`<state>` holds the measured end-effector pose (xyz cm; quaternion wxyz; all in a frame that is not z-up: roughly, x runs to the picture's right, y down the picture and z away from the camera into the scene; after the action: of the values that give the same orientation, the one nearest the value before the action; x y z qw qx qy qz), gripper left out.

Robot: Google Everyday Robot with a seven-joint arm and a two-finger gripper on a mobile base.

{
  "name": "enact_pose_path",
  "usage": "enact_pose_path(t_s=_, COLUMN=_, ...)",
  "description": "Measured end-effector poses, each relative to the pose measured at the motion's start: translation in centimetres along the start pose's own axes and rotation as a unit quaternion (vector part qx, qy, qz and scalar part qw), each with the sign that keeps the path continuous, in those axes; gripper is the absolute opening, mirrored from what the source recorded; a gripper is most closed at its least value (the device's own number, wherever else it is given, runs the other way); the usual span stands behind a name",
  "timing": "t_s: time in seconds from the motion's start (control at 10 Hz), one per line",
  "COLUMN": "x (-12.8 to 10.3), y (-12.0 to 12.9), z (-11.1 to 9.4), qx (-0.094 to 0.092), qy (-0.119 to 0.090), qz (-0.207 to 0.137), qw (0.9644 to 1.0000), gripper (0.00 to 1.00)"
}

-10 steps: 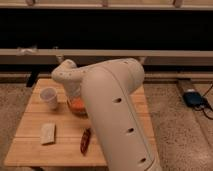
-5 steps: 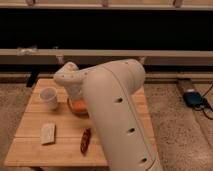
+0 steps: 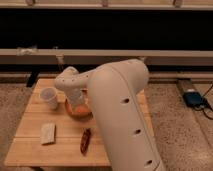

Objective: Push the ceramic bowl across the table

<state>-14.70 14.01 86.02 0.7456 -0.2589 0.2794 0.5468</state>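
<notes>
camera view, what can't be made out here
- Gripper, camera view: low at the ceramic bowl, under the wrist; contact with the bowl cannot be told.
- Ceramic bowl, camera view: its right side is hidden behind the arm; any contents cannot be told.
- Table, camera view: the right part is covered by the arm.
- Dark red item, camera view: too small to identify.

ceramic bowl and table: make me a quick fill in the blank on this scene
1. The gripper is down at the ceramic bowl, which is coloured ____.
2. In the camera view, the white cup stands to the bowl's ____.
3. Counting the bowl, the table holds ____ small objects.
Missing words: orange-red; left; four.
</notes>
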Motion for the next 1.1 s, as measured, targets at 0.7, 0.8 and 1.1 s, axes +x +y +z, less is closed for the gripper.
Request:
enact_pose_path(t_s=0.7, x=3.7, y=4.3, z=0.6, qx=0.006, qy=0.021, qz=-0.098, qw=0.9949, gripper=0.65)
enact_pose_path(t_s=0.8, x=4.5, y=5.5, z=0.6, qx=0.005, qy=0.023, qz=-0.118, qw=0.9927, gripper=0.65)
enact_pose_path(t_s=1.1, x=7.3, y=8.6, z=0.6, qx=-0.006, qy=0.034, qz=-0.17, qw=0.9849, gripper=0.65)
